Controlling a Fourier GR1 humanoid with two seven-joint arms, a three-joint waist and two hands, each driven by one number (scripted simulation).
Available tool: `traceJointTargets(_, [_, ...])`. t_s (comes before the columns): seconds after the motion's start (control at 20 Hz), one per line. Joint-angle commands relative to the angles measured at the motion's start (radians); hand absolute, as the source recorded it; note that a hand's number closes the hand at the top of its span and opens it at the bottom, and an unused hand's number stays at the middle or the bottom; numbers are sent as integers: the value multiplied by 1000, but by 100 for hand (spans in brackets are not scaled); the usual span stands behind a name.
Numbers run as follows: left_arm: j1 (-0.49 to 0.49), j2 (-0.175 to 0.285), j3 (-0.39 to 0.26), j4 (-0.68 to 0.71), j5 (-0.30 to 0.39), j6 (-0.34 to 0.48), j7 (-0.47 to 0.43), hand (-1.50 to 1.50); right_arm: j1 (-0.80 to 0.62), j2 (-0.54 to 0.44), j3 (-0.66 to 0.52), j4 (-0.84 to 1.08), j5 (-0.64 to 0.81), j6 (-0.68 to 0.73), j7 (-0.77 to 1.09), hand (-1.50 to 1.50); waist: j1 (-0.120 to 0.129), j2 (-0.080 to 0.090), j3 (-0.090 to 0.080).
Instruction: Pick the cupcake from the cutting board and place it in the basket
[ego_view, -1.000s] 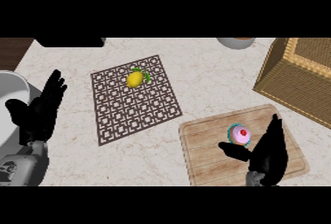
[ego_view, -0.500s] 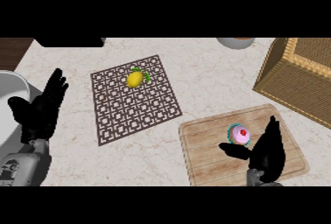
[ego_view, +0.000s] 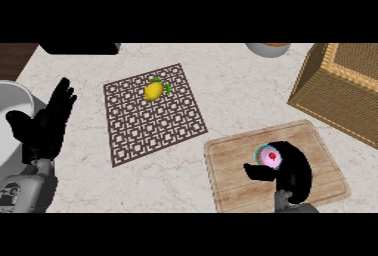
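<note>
We find the small cupcake (ego_view: 269, 156), pink-frosted with a red dot on top, sitting on the pale wooden cutting board (ego_view: 235, 176) at the lower right of the frame. Our black right hand (ego_view: 293, 171) is on it: the fingers arch over its right side and the thumb comes in from the lower left, so the hand is curled round the cupcake and hides only its right edge. We judge that the grasp is made or nearly made, but the cupcake does not look lifted off the board yet.

The woven brown wicker basket (ego_view: 341, 90) stands at the upper right, apart from the board. Lifting, carrying up and right, and releasing inside the basket are all left to do.

Our left hand (ego_view: 46, 129) rests at the left edge, fingers straight and holding nothing.
</note>
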Motion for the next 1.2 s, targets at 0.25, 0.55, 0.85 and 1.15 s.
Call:
traceJointTargets(0.25, [-31,-33,1,16,-33,7,4,0,-25,12,60,149,-98,-34,-167,150,5,10,9])
traceJointTargets(0.55, [-56,-29,-14,22,-18,-28,-3,0,-36,-53,326,192,-155,174,-507,150,73,27,15])
traceJointTargets(0.85, [-23,-38,-8,-3,-36,6,0,0,-51,-22,237,264,-321,100,-807,150,33,15,13])
traceJointTargets(1.15, [-6,-22,21,-9,-13,-15,2,0,-19,-17,143,143,-499,75,-1050,150,5,8,10])
